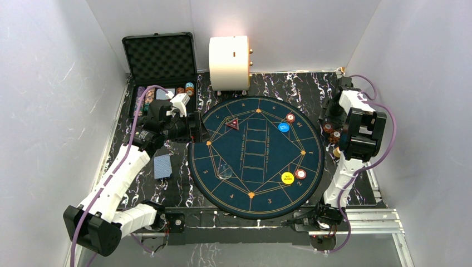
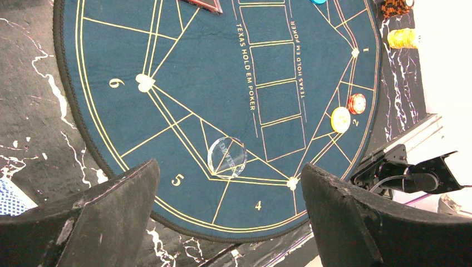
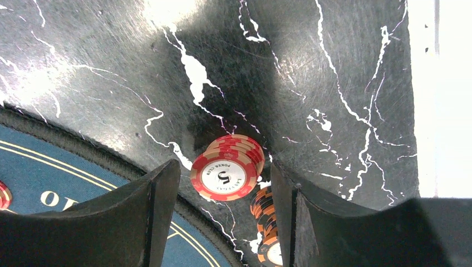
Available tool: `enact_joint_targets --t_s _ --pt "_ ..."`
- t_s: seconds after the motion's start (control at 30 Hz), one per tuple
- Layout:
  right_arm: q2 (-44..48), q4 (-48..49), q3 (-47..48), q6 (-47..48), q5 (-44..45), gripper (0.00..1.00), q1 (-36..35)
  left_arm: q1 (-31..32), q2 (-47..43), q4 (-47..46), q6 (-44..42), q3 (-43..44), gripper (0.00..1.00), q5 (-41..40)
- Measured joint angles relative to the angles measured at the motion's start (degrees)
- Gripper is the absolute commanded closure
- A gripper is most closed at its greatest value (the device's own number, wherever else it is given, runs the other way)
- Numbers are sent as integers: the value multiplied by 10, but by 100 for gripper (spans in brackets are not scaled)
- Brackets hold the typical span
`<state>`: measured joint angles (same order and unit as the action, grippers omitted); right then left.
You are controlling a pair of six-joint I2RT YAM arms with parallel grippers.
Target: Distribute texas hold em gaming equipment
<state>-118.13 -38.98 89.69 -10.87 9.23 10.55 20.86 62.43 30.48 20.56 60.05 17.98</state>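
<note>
Right gripper (image 3: 224,166), pointing down from its folded arm at the overhead frame's right, straddles a stack of round red-and-white poker chips (image 3: 227,174) on the black white-veined marble tabletop (image 3: 334,83), jaws part-spread, not touching. Left gripper (image 2: 229,168) hovers over the round blue felt mat (image 2: 111,44), jaws fully spread, empty.
</note>
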Motion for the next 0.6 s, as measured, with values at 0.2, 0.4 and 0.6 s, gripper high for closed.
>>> enact_joint_targets --t_s 0.2,0.4,0.6 --pt "-1 0 -5 0 0 34 0 0 0 0 0 0 2 0" --pt "-2 0 -5 -1 0 38 0 0 0 0 0 0 2 0" --pt "-5 0 -5 -1 1 38 0 0 0 0 0 0 1 0"
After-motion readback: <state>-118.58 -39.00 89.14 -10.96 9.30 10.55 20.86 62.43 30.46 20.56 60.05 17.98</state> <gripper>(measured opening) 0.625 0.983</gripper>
